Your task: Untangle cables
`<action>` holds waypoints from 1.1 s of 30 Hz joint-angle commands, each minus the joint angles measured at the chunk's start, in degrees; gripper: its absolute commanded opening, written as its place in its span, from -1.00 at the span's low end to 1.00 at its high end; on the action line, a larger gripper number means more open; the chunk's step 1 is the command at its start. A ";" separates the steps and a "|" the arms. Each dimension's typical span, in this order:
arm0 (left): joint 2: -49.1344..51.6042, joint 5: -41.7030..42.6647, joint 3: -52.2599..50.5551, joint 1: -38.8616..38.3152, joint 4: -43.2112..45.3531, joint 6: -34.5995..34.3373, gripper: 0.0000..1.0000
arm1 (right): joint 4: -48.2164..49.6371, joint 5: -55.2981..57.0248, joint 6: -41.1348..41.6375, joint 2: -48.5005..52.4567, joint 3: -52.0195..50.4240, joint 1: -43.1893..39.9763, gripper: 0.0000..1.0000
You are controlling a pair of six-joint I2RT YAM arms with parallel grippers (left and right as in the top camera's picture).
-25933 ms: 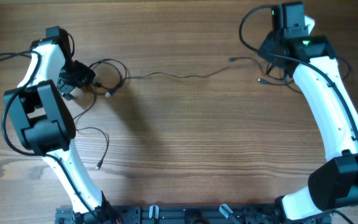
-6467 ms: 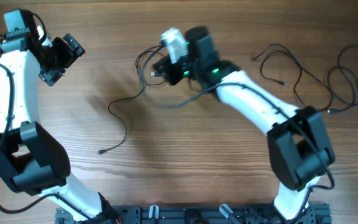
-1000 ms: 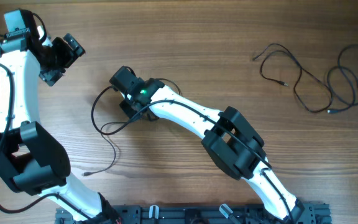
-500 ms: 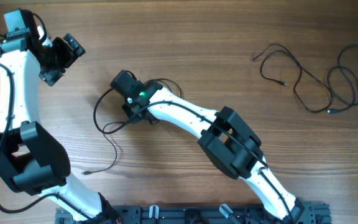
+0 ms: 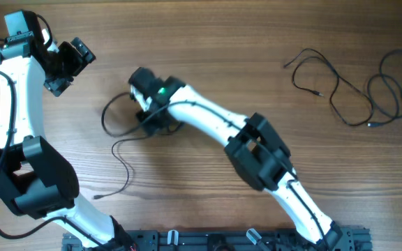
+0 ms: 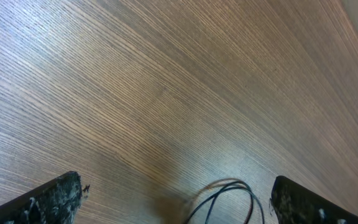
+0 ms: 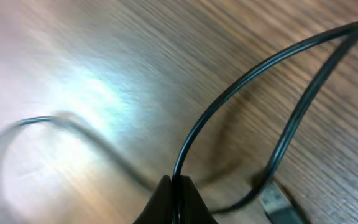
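- Since its fingertips point(image 7: 166, 198) are pressed together on a thin black cable point(image 7: 241, 78), the right gripper point(image 5: 155, 120) seems set to draw that strand away from its own loops.
- Just right of the pinch lies a small plug end point(image 7: 277, 198), where the same cord doubles back.
- Outward, the cord curls left of the gripper, then trails toward the near edge, ending in a loose tip point(image 5: 98, 196).
- The left gripper point(image 5: 70, 67), fingers point(image 6: 48, 199) wide apart and holding nothing, hovers at the far left. I judge it is parked clear of the pull.
- Two more cables point(image 5: 332, 100) lie spread at the far right, well apart from the held one and apparently already separated.
- No container shows, and every cord rests on the bare wooden table point(image 5: 222, 42).
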 commanded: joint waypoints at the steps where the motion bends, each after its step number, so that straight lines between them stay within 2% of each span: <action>1: 0.85 0.48 -0.33 -0.15 0.02 -0.11 1.00 | 0.17 -32.11 -1.64 0.59 3.32 -7.67 -0.91; 6: 0.85 0.48 -0.33 -0.15 0.02 -0.11 1.00 | 0.37 -51.25 -6.36 0.59 3.32 -14.73 -0.91; 14: 0.85 0.48 -0.33 -0.15 2.08 -0.13 1.00 | 7.69 -69.13 -6.16 0.59 3.32 -21.33 -0.91; 21: 0.85 0.48 -0.33 -0.15 4.81 -0.13 1.00 | 9.38 -68.13 -5.42 -0.17 3.32 -22.32 -0.91; 24: 0.85 1.90 -0.33 -0.15 3.34 -0.13 1.00 | 9.38 -59.52 -4.37 -2.80 3.32 -22.32 -0.91; 26: 0.83 6.56 -0.33 -0.13 0.26 0.02 1.00 | 9.35 -54.36 -4.37 -4.76 3.32 -22.32 -0.91; 30: 0.66 19.21 -0.31 0.74 1.05 6.73 1.00 | 9.46 -41.70 -4.42 -11.52 3.32 -23.06 -0.91; 33: 0.17 25.57 -0.31 2.89 1.77 6.27 1.00 | 9.66 -33.59 -4.39 -17.20 3.32 -25.03 -0.92</action>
